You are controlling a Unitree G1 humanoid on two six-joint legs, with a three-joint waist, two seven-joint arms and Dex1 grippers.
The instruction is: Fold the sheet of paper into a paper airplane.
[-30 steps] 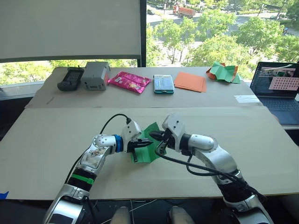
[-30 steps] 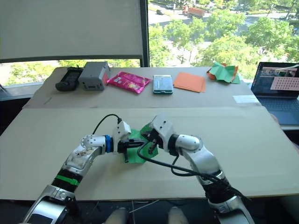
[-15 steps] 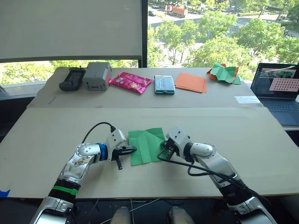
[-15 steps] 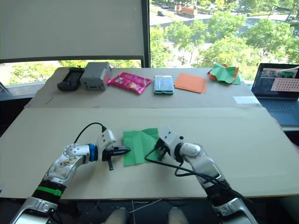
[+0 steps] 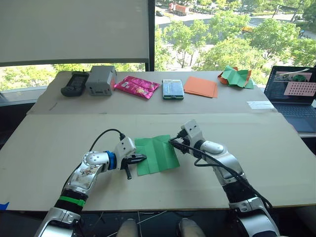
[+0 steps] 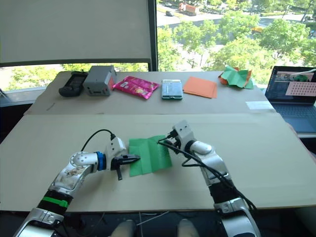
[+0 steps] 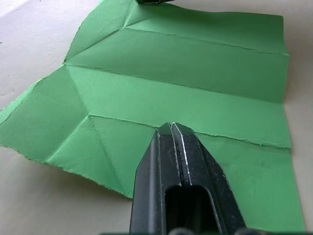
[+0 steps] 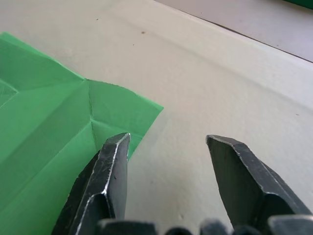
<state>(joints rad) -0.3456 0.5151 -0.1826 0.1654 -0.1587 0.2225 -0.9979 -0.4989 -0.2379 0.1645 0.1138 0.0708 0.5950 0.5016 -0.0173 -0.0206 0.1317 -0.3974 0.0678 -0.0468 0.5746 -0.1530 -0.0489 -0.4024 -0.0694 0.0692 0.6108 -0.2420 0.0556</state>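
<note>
The sheet of paper (image 5: 157, 154) lies unfolded and flat on the near table, bright green and crossed by crease lines (image 7: 171, 73). My left gripper (image 5: 142, 157) is shut, and its tips (image 7: 171, 126) rest over the sheet's left part. I cannot tell whether they pinch the paper. My right gripper (image 5: 172, 141) is open at the sheet's far right corner. In the right wrist view (image 8: 168, 139), one finger (image 8: 110, 166) sits over that corner (image 8: 122, 105) and the other over bare table. Nothing is held between them.
Along the far table stand a black device (image 5: 74, 83), a grey box (image 5: 101, 79), a pink packet (image 5: 137, 86), a teal case (image 5: 173, 89), flat orange sheets (image 5: 201, 86) and a crumpled green-and-orange heap (image 5: 237, 76). A laptop (image 5: 291, 91) sits at the right.
The sheet, held up between both grippers a second ago, now lies flat. My right gripper has opened and shifted to the far right corner. My left gripper has edged back onto the sheet's left side.
</note>
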